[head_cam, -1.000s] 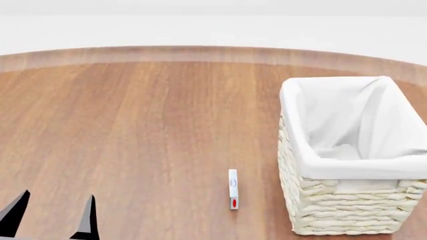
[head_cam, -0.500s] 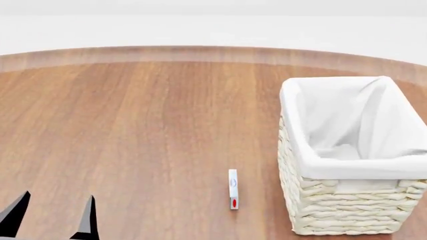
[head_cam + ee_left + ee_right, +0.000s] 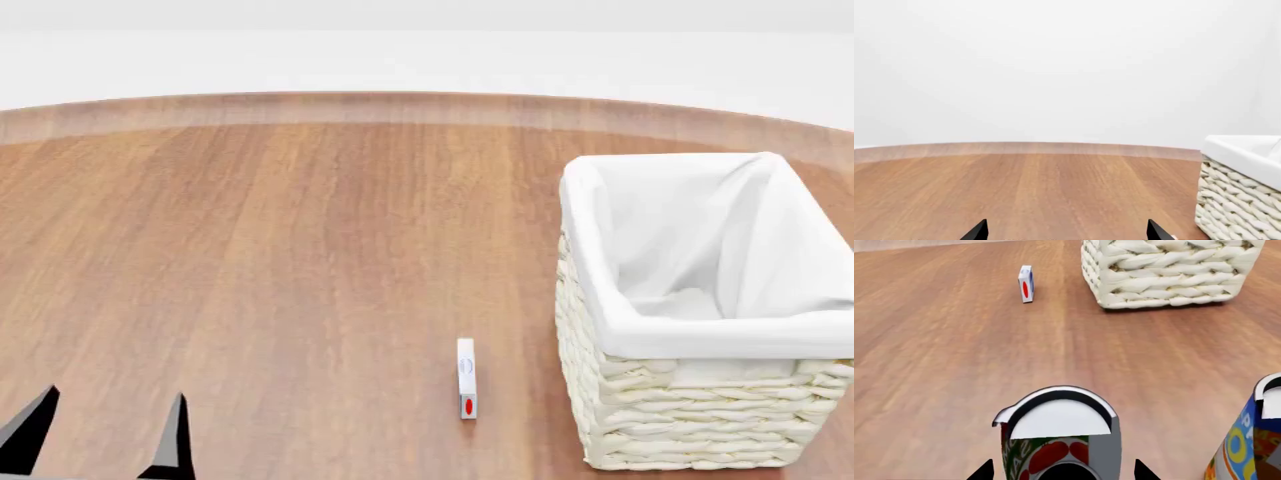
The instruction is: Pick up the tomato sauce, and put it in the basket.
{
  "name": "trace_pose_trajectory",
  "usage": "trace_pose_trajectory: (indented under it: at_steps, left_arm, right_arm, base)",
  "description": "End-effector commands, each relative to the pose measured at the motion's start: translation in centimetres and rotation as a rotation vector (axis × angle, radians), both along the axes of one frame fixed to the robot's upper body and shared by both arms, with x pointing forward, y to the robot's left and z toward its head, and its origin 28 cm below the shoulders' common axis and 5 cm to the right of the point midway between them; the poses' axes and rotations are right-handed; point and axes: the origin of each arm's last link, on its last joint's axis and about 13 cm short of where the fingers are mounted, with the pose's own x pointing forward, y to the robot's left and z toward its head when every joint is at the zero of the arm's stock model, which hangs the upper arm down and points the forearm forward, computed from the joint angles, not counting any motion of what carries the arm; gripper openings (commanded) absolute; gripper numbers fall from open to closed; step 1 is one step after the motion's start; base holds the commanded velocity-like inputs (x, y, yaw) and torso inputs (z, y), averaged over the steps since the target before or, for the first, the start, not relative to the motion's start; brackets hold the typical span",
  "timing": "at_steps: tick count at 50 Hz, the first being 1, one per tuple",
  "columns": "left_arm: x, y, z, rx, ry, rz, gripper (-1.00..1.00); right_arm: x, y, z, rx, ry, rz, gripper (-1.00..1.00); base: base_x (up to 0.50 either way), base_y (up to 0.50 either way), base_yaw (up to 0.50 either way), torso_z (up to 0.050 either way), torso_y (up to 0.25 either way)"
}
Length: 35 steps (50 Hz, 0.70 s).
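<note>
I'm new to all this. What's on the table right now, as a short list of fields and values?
surface: wooden table
target: tomato sauce can, upright, between the right tool's open tips, not yet gripped
beside it: blue and yellow can
container: wicker basket with white lining, nothing visible inside
other item: small white box standing near the basket
left tool: open, holding nothing

Wooden table [image 3: 267, 260] carries basket [image 3: 694, 420], small carton [image 3: 466, 378], tomato sauce [image 3: 1057, 440], blue-and-yellow can [image 3: 1251, 440].
</note>
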Motion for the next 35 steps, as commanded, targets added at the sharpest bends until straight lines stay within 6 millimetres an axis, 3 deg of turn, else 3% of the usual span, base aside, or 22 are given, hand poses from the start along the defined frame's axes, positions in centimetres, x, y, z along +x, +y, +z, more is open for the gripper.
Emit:
trace_pose_trajectory:
  at_steps: [1, 4, 5, 22, 35]
  left_arm:
    - [0.0, 0.2, -0.2, -0.003, 0.003, 0.004, 1.00]
    - [0.0, 0.2, -0.2, -0.003, 0.002, 0.004, 1.00]
    - [0.0, 0.2, -0.3, -0.003, 0.002, 0.004, 1.00]
    - [0.1, 0.2, -0.5, -0.001, 0.010, 0.004, 1.00]
    - [0.0, 0.3, -0.8, -0.007, 0.014, 0.007, 1.00]
  right_arm:
    - [0.4, 0.0, -0.3, 0.016, 0.020, 0.008, 1.00]
    - [0.4, -0.1, -0.3, 0.031, 0.022, 0.012, 1.00]
    - [0.4, -0.1, -0.2, 0.053, 0.022, 0.015, -1.00]
    - [0.6, -0.2, -0.1, 0.064, 0.014, 0.015, -1.00]
    - [2.1, 1.6, 0.9, 0.052, 0.006, 0.080, -1.00]
  base:
    - [0.00, 0.00, 0.00, 0.000, 0.000]
    - [0.00, 0.00, 0.00, 0.000, 0.000]
    - [0.00, 0.00, 0.00, 0.000, 0.000]
    - [0.00, 0.00, 0.00, 0.000, 0.000]
    - [0.00, 0.00, 0.00, 0.000, 0.000]
